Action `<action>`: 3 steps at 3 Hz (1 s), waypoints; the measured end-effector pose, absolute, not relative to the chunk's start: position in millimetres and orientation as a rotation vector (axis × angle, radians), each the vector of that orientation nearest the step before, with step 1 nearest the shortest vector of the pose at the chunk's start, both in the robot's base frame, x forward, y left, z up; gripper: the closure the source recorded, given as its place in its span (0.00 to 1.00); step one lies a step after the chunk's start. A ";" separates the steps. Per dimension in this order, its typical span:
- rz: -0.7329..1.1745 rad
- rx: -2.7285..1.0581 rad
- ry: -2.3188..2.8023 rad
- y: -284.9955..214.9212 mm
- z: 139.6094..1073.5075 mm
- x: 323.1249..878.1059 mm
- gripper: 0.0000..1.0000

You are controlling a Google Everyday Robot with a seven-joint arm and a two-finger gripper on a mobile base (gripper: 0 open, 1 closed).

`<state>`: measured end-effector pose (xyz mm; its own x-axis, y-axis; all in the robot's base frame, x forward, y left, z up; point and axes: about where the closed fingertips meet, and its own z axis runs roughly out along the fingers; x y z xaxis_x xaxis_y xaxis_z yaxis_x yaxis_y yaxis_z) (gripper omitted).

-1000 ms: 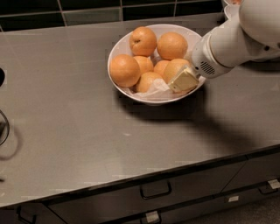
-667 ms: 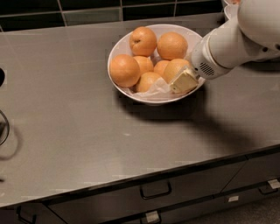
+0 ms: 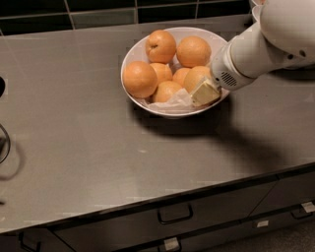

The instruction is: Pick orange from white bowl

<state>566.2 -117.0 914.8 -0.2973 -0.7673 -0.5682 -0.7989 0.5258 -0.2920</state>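
Note:
The white bowl (image 3: 133, 51) stands at the back middle of the grey counter, lined with crumpled white paper (image 3: 173, 102) and holding several oranges. The orange (image 3: 196, 76), paler and yellowish, lies at the bowl's right front side. My gripper (image 3: 204, 92) reaches into the bowl from the right on a thick white arm (image 3: 256, 47). Its pale tip rests against the lower right side of that orange, just inside the bowl's rim. The arm hides the right side of the orange and of the bowl.
Deeper-orange fruits (image 3: 140, 78) fill the left and back of the bowl. A dark tiled wall (image 3: 98, 12) runs behind the counter. Drawers with handles (image 3: 174, 214) sit under the front edge. A dark wire object (image 3: 4, 142) is at the left edge.

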 end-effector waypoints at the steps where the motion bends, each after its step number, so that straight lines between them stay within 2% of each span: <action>1: 0.071 -1.278 2.098 -113.5 910.6 569.4 0.42; 3: 0.078 -1.284 2.100 -111.5 908.1 571.1 0.51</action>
<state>571.1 -111.5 908.1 -0.2945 -0.7709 -0.5647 -0.8106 0.5145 -0.2797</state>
